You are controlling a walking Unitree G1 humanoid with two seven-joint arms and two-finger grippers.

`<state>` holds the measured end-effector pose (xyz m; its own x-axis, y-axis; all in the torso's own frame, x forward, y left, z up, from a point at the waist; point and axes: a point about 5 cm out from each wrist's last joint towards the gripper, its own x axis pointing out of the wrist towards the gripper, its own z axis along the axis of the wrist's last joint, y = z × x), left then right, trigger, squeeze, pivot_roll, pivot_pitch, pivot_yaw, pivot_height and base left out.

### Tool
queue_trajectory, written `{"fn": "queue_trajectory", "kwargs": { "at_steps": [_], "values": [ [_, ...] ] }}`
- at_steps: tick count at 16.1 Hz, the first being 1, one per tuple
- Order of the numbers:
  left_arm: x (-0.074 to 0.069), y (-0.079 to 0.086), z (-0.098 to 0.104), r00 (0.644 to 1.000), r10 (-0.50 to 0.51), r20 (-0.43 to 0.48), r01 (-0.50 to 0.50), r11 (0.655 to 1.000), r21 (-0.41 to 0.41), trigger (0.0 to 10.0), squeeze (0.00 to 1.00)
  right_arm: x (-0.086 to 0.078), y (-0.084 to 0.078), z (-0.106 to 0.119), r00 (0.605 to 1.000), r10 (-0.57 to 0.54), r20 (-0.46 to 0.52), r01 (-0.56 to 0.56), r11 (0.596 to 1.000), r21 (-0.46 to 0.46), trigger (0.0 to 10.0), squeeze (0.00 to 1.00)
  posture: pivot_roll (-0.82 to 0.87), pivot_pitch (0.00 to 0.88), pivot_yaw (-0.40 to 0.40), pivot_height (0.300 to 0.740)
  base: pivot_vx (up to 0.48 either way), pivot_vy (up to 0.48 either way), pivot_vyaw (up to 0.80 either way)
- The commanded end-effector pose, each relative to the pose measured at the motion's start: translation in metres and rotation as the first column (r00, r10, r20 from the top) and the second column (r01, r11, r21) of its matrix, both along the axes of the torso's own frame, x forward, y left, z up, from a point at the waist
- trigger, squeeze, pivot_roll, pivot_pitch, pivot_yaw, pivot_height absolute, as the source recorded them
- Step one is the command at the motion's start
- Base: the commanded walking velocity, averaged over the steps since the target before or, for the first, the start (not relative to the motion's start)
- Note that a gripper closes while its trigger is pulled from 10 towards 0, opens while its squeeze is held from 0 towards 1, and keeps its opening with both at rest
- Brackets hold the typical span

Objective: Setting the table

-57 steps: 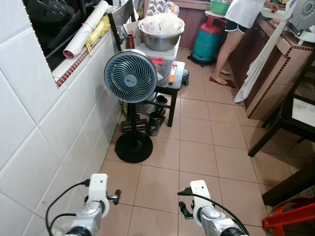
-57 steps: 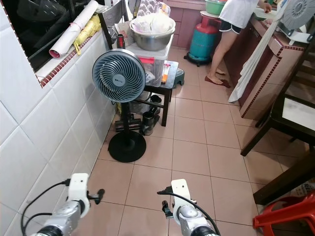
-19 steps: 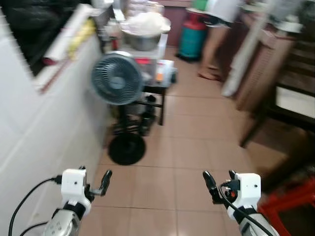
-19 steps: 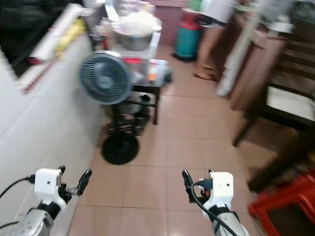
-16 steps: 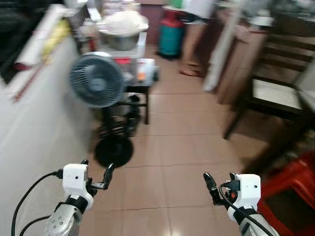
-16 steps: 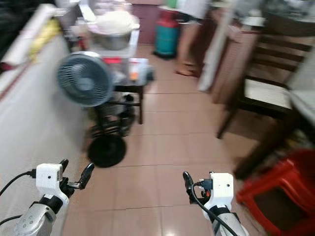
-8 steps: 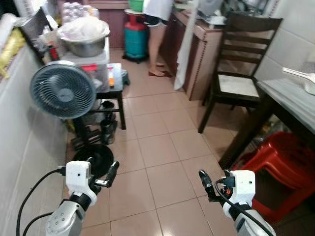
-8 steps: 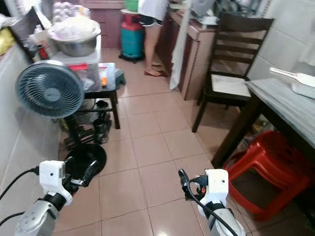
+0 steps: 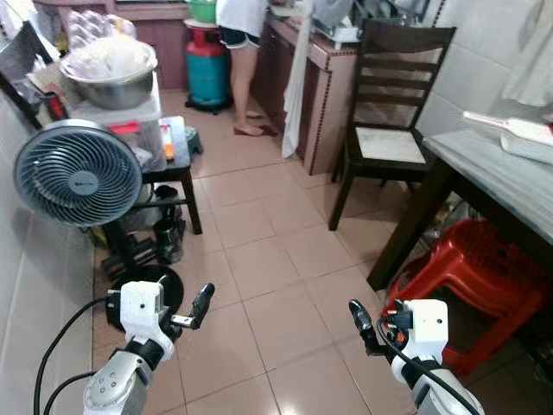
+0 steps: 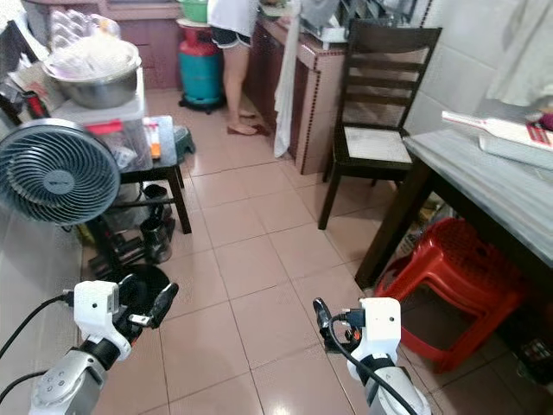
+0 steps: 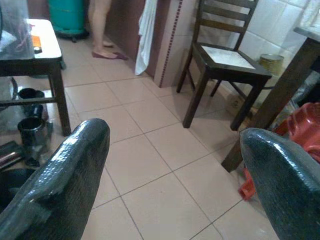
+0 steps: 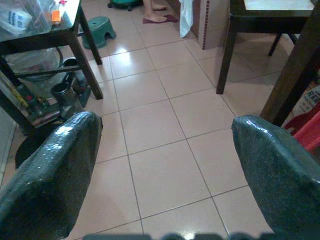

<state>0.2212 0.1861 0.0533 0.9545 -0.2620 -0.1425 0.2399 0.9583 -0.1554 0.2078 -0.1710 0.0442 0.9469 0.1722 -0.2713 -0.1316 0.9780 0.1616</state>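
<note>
left eye view: both grippers raised over tiled floor, table [image 9: 510,186] at right.
left gripper [image 11: 170,170] and right gripper [image 12: 165,165]: 2 fingers spread wide, holding nothing.

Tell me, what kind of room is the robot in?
It looks like a home kitchen with an eating corner. A person stands at a counter beside a green gas cylinder, a big metal bowl sits nearby, and a dark wooden chair stands by a table.
</note>
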Motion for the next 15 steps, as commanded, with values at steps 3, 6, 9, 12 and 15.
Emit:
{"fn": "queue_trajectory", "kwargs": {
  "at_steps": [3,6,9,12,15],
  "values": [
    [0.001,-0.001,-0.001,1.000,-0.026,-0.012,0.026,1.000,-0.001,10.0,0.00,0.000,0.000,0.005,1.000,-0.009,0.017,0.009,1.000,-0.005,10.0,0.00,0.02,0.000,-0.022,0.740,0.298,0.000,-0.80],
    [0.002,-0.003,-0.003,0.999,-0.044,-0.018,0.044,0.999,-0.007,10.0,0.00,0.000,-0.002,0.006,1.000,-0.010,0.017,0.010,1.000,-0.008,10.0,0.00,0.02,0.000,-0.024,0.740,0.328,0.000,-0.80],
    [0.003,-0.004,-0.006,0.999,-0.044,-0.022,0.044,0.999,-0.009,10.0,0.00,0.002,-0.002,0.006,1.000,-0.011,0.018,0.011,1.000,-0.006,10.0,0.00,0.02,0.000,-0.027,0.740,0.340,0.000,-0.80],
    [0.004,-0.005,-0.008,0.999,-0.046,-0.024,0.046,0.999,-0.011,10.0,0.00,0.004,-0.002,0.007,1.000,-0.009,0.019,0.009,1.000,-0.006,10.0,0.00,0.02,0.000,-0.029,0.740,0.341,0.000,-0.80],
    [0.004,-0.005,-0.012,0.998,-0.050,-0.032,0.050,0.999,-0.011,10.0,0.00,0.005,-0.002,0.007,1.000,-0.012,0.019,0.012,1.000,-0.006,10.0,0.00,0.02,0.000,-0.028,0.740,0.341,0.000,-0.80]
  ]
}}
